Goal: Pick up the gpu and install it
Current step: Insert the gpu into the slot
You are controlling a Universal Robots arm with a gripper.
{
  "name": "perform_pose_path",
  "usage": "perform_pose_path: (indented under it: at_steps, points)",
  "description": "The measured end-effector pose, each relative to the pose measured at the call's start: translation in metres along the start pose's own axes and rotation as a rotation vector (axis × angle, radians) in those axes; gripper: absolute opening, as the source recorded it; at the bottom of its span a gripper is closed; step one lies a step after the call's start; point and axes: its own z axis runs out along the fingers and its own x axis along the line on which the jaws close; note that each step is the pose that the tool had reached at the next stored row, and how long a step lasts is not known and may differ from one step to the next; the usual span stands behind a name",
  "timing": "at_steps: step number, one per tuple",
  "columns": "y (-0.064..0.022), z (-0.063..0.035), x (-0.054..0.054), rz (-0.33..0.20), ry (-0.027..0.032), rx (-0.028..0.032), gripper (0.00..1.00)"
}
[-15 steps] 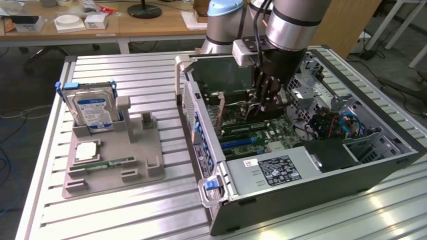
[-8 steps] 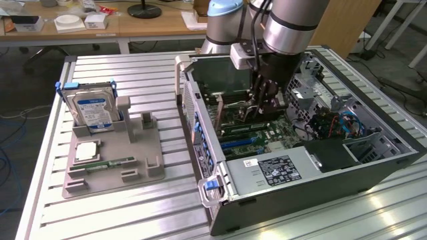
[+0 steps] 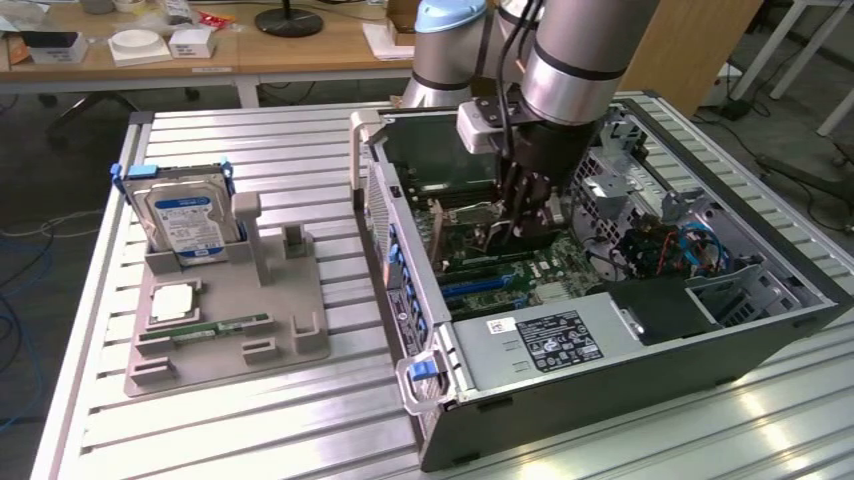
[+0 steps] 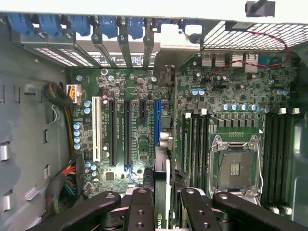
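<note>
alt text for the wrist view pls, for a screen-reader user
The gripper holds the gpu edge-on between its black fingers, above the open computer case's green motherboard. The card sits in line with the blue expansion slot, beside black and white slots, with the empty CPU socket and blue slot latches nearby.

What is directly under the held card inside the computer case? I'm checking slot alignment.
Under the thin dark gpu card, gripped between the black fingers, lies the green motherboard with its blue slot. The card's lower edge is covered.
</note>
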Motion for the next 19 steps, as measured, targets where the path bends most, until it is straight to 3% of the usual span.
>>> perform_pose_path:
  at_steps: [5,19]
  points:
    - [0.0002,0.0088,0.0006,0.000,-0.0001,0.0001,0.26]
    - [0.0043,0.0116,0.0023,0.000,-0.0001,0.0001,0.26]
